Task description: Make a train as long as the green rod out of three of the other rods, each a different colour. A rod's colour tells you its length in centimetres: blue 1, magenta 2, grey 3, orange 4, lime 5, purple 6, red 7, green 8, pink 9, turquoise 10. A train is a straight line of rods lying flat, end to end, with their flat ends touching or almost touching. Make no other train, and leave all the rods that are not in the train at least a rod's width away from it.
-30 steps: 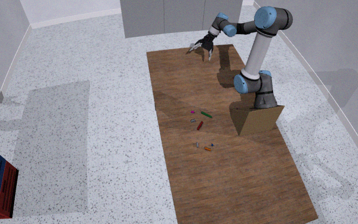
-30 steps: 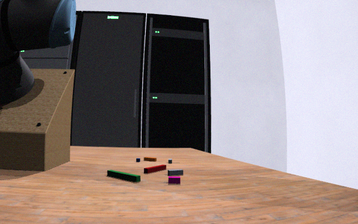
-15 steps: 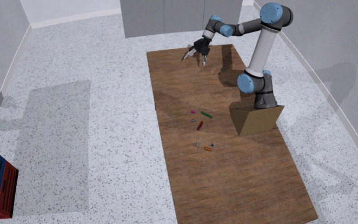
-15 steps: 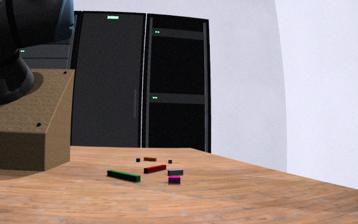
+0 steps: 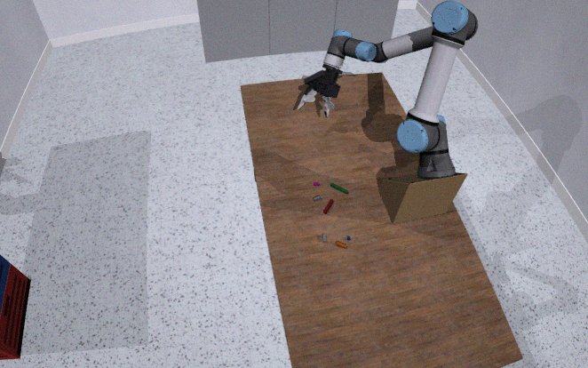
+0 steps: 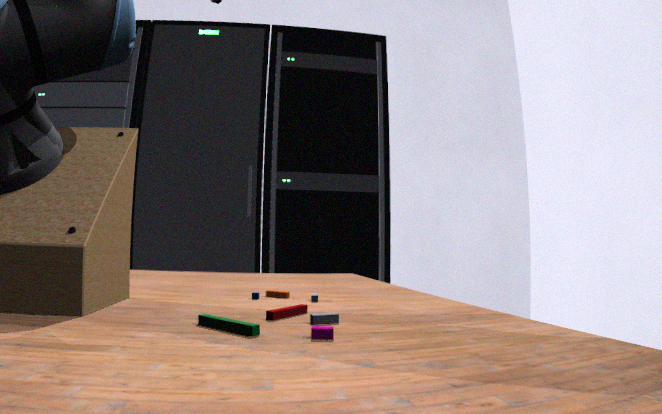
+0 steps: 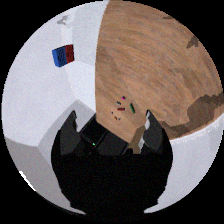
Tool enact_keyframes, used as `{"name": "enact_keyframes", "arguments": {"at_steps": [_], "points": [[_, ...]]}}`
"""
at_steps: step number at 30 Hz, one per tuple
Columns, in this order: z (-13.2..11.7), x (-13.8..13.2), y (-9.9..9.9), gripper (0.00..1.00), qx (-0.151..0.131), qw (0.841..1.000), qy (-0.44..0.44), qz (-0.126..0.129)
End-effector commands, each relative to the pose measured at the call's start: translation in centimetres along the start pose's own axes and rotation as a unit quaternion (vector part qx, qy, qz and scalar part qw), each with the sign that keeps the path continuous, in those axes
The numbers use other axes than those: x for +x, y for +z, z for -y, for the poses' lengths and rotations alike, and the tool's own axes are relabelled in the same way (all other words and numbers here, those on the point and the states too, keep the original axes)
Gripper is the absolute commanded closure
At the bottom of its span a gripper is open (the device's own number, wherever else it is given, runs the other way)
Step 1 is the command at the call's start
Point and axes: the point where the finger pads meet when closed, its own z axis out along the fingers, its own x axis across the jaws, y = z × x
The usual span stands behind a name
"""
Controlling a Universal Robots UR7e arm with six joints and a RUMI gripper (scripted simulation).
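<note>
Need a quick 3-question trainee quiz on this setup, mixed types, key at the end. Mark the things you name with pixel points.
1. How many grey rods (image 5: 316,198) (image 5: 324,237) (image 6: 324,318) (image 6: 314,298) (image 7: 119,103) lie on the table (image 5: 377,289) (image 6: 450,360) (image 7: 145,50)?
A) one
B) two
C) three

2. True or false: the fingers (image 5: 328,107) are open and hold nothing.

3. Which three differently coloured rods make a train matching the green rod (image 5: 339,188) (image 6: 229,325) (image 7: 132,108)?

Key: 1. B; 2. True; 3. one grey rod, the blue rod (image 5: 348,238) (image 6: 255,296) and the orange rod (image 5: 341,244) (image 6: 277,294) (image 7: 116,118)

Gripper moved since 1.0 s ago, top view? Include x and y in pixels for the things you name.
Yes. In the top view, the gripper (image 5: 311,113) (image 7: 111,110) has shifted down and left in the image, against the fixed table (image 5: 391,289) (image 6: 450,370) (image 7: 150,50).
</note>
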Motion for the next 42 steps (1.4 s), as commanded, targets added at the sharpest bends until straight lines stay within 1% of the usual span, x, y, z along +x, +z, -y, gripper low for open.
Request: {"name": "enact_keyframes", "arguments": {"at_steps": [1, 3, 5, 11, 18, 20, 22, 27, 35, 37, 38, 39, 42], "points": [[-2.5, -2.5, 1.8, 0.0, -0.041, 0.997, -0.073, -0.004], [-2.5, -2.5, 1.8, 0.0, -0.041, 0.997, -0.073, -0.004], [-4.3, -3.8, 2.7, 0.0, -0.063, 0.991, -0.114, -0.003], [-6.9, -5.6, 3.8, 0.0, -0.094, 0.98, -0.174, -0.002], [-10.4, -7.6, 5.1, 0.0, -0.131, 0.96, -0.249, 0.0], [-10.4, -7.6, 5.1, 0.0, -0.131, 0.96, -0.249, 0.0], [-12.4, -8.6, 5.6, 0.0, -0.15, 0.946, -0.289, 0.001], [-14.8, -9.6, 6.2, 0.0, -0.172, 0.926, -0.337, 0.002], [-19.1, -11.2, 7.1, 0.0, -0.209, 0.884, -0.418, 0.004], [-19.1, -11.2, 7.1, 0.0, -0.209, 0.884, -0.418, 0.004], [-20.4, -11.5, 7.3, 0.0, -0.219, 0.87, -0.441, 0.005], [-21.2, -11.7, 7.4, 0.0, -0.225, 0.862, -0.455, 0.005], [-22.7, -12.1, 7.5, 0.0, -0.235, 0.845, -0.48, 0.006]]}}
